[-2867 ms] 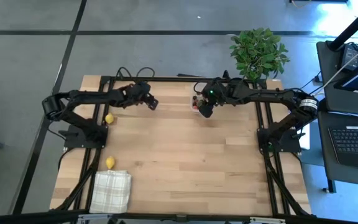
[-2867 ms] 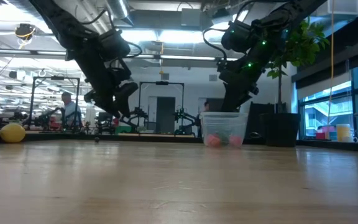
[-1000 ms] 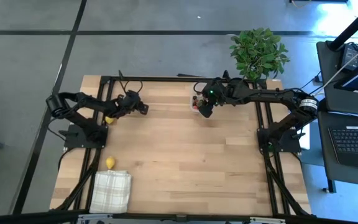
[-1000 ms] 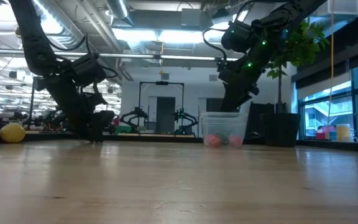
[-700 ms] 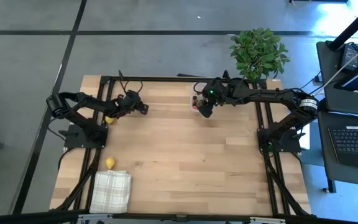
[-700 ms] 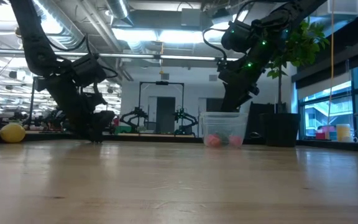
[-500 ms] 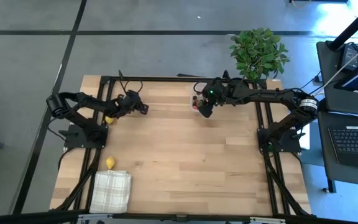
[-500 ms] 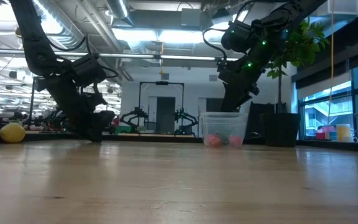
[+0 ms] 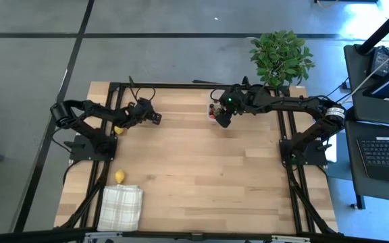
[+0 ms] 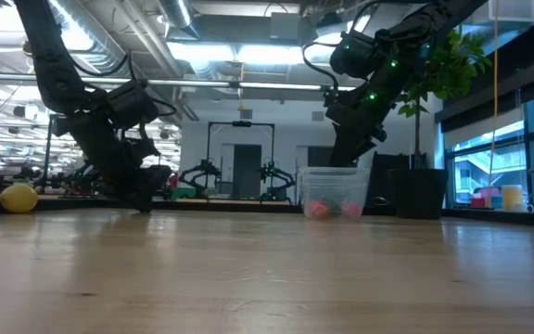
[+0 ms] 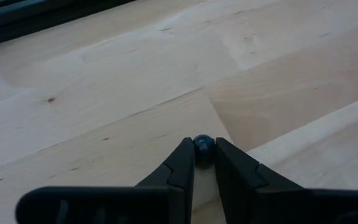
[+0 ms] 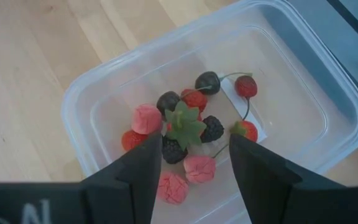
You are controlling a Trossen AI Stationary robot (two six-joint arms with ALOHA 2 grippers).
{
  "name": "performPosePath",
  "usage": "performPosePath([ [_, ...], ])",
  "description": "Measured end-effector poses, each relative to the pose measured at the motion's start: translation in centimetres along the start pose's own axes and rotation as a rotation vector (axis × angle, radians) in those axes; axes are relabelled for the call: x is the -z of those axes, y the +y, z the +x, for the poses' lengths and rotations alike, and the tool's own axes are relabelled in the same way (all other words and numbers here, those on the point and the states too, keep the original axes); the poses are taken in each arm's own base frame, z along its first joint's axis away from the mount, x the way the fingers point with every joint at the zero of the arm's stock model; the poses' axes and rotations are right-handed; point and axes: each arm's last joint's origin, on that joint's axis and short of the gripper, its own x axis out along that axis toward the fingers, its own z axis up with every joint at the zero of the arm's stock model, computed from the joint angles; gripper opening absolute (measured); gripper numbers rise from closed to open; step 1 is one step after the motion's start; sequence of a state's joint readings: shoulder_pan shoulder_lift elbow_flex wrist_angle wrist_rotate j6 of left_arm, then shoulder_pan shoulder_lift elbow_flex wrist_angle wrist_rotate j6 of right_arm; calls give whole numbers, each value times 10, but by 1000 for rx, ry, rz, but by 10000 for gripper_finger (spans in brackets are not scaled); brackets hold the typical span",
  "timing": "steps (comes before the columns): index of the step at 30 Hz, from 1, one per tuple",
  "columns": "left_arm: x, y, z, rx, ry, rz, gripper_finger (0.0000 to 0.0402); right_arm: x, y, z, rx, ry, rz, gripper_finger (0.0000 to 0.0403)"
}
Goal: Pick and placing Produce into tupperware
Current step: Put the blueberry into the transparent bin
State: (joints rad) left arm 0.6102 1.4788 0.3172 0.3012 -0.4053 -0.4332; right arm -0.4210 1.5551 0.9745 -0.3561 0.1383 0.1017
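Since roughly three seconds back, left arm has swung down and leftward from mid-air to the far-left part of the bench [image 9: 201, 175]; over the last second arm position unchanged, only the fingers have drawn together.

Left pincer [image 11: 204, 156]: tips down at bench surface, jaws nearly closed with a small dark blue berry [image 11: 203, 145] pinched between the very tips. Berry looks round, glossy, much narrower than a finger. Contact appears made on both sides; whether the grip is firm yet cannot be told. Judgement: grasp step is in hand, lift and carry to the box not yet begun. Small round piece held at the tips could roll or pop out.

Two lemons remain out: one [image 9: 118, 129] just beside the left arm, one [image 9: 119, 177] nearer, just beyond the checked cloth [image 9: 121, 207].

Right pincer [image 12: 191, 171]: hovering over the tupperware [image 12: 328, 93] at the far centre-right of the bench, jaws moderately apart, holding nothing. Unmoved across all frames.

Tupperware: clear, rounded corners, open top. Contents: several red strawberry-like pieces, pink lumpy ones, dark berries, one green leafy cap in the middle. Floor partly covered, room left. Potted plant [image 9: 280, 57] stands beyond it.
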Motion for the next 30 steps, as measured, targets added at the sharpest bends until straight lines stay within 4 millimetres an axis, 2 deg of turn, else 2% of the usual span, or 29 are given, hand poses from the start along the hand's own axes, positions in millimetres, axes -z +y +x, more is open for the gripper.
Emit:
performPosePath([
  [7,-1,-2,-1,11,-15,63,47,0,0,0,0,0,52,191],
  [15,-6,-25,-9,175,-147,336,45,-4,4,0,-130,-28,85,191],
  [24,-12,-70,-42,347,-528,694,47,-21,12,-4,-393,-158,174,191],
  [30,-15,-95,-76,424,-838,810,47,-29,27,-10,-546,-222,206,191],
])
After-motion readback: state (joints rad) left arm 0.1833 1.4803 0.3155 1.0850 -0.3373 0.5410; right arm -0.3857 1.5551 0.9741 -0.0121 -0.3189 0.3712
